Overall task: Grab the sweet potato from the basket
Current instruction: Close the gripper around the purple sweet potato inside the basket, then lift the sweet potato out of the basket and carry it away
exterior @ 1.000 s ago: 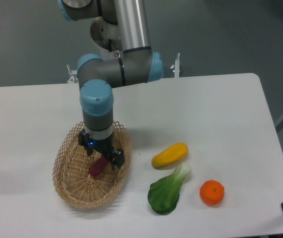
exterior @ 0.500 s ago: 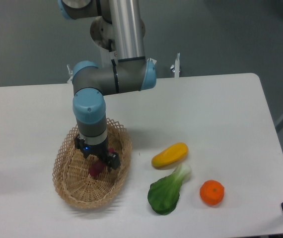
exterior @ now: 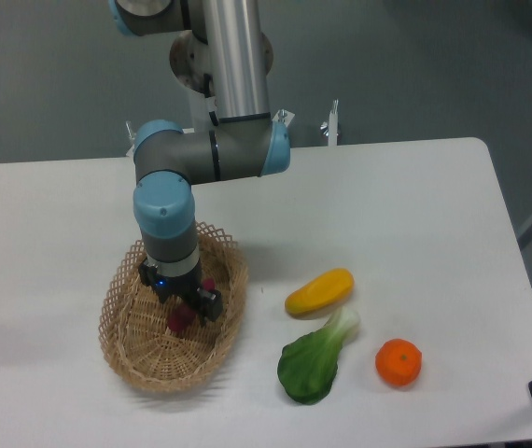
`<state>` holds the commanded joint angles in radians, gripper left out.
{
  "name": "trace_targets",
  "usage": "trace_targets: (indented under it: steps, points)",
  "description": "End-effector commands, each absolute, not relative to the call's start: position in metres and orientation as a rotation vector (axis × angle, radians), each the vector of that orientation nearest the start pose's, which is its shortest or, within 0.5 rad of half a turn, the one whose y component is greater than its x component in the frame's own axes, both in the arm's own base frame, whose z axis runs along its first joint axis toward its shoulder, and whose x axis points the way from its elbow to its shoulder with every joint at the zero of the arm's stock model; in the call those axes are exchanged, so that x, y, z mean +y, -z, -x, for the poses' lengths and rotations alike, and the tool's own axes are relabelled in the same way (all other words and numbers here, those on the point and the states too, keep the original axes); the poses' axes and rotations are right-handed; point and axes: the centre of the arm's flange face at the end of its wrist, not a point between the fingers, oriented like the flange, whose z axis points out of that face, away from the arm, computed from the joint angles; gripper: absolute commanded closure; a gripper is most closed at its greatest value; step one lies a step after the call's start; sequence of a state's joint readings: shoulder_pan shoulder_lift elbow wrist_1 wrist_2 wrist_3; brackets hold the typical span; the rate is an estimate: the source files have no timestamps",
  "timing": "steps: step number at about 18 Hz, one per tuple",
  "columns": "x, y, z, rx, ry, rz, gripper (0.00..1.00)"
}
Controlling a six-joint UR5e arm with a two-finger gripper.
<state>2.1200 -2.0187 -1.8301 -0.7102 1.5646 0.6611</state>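
The pincer (exterior: 183,305) sits low inside the basket (exterior: 121,331), its dark fingers set on either side of the sweet potato (exterior: 181,319), of which only a small magenta patch shows beneath them. Over the last second the arm has slid a little to the left and the pincer has turned and settled lower; more of the tuber was visible then, lying slantwise, and now the fingers cover most of it. That reads as the closing stage of the grasp, not yet a lift: the sweet potato looks to lie on the wicker floor, left of centre. The fingers stand close about it and seem to touch it, but whether they have actually clenched on it or only bracket it I cannot tell from this view. Outward from the basket, on the white worktop (exterior: 406,215), a yellow fruit (exterior: 319,291) lies just to the right, well clear of the rim; a leafy green (exterior: 316,357) lies just below it, and an orange (exterior: 399,362) sits beside that. None of these is near the pincer, so the rise should meet nothing but the lacy rim.
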Motion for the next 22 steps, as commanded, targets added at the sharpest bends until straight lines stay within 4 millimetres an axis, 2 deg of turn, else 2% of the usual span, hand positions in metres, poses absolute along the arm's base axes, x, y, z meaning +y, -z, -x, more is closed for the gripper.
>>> trace_targets:
  steps: [1, 2, 9, 13, 22]
  points:
    - [0.578, -0.208, 0.197, 0.171, -0.124, 3.005, 0.56]
    - [0.578, -0.208, 0.197, 0.171, -0.124, 3.005, 0.61]
    - [0.583, -0.223, 0.200, 0.188, -0.151, 2.978, 0.67]
    - [0.586, -0.252, 0.208, 0.175, -0.191, 2.933, 0.68]
    - [0.575, -0.327, 0.269, 0.067, -0.283, 2.817, 0.72]
